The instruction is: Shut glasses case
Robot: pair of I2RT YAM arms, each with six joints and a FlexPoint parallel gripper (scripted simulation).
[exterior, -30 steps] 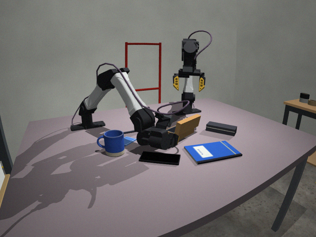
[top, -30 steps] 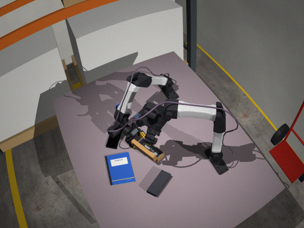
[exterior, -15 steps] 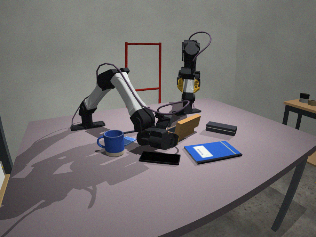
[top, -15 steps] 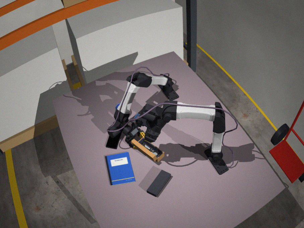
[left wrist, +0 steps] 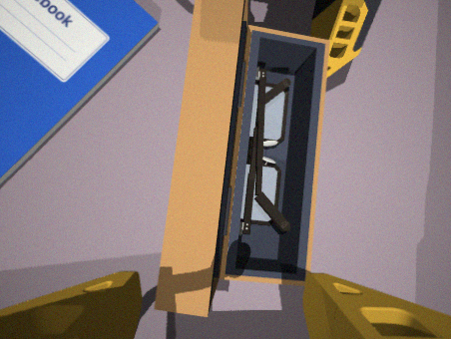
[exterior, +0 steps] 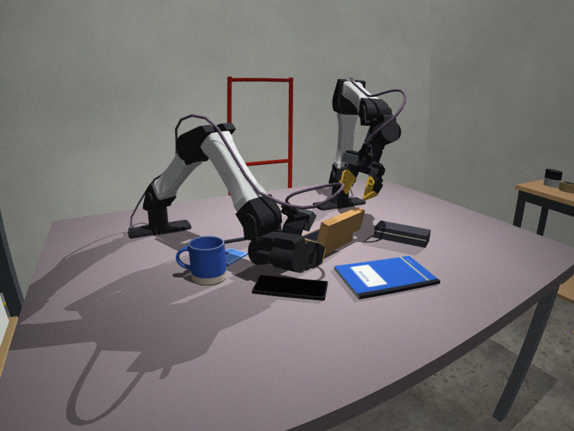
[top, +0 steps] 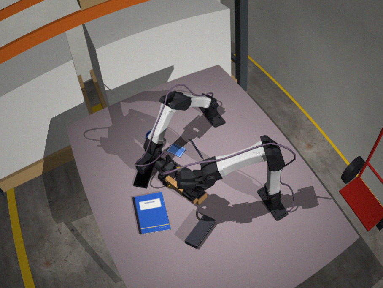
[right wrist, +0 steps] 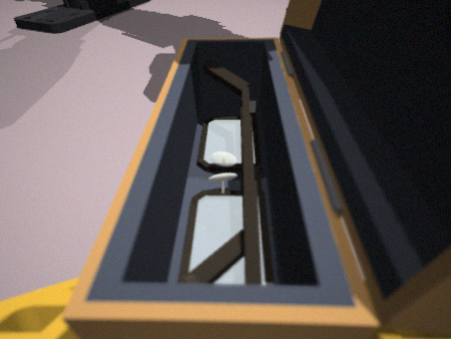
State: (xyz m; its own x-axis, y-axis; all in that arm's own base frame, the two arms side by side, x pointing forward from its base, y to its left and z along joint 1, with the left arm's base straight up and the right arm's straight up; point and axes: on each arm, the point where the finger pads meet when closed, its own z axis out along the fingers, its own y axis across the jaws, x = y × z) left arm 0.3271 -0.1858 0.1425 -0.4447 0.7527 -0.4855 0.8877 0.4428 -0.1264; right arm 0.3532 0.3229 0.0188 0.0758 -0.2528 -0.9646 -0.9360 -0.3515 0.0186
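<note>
The glasses case [top: 202,197] [exterior: 342,230] [left wrist: 200,150] [right wrist: 220,310] sits mid-table in the top view, lid tipped up — and the glasses [left wrist: 260,130] [right wrist: 247,165] lie inside, arms folded. The right gripper [top: 171,177] [exterior: 316,246] [left wrist: 286,40] [right wrist: 223,283] is clamped on one end of the case. Over at the other end, the left gripper [top: 195,195] [exterior: 356,193] [left wrist: 223,285] hangs above with its fingers apart — nothing between them. The blue notebook [top: 155,213] [exterior: 394,278] [left wrist: 50,90] lies lower left of centre in the top view, the black phone [top: 140,182] [exterior: 289,287] just above it.
</note>
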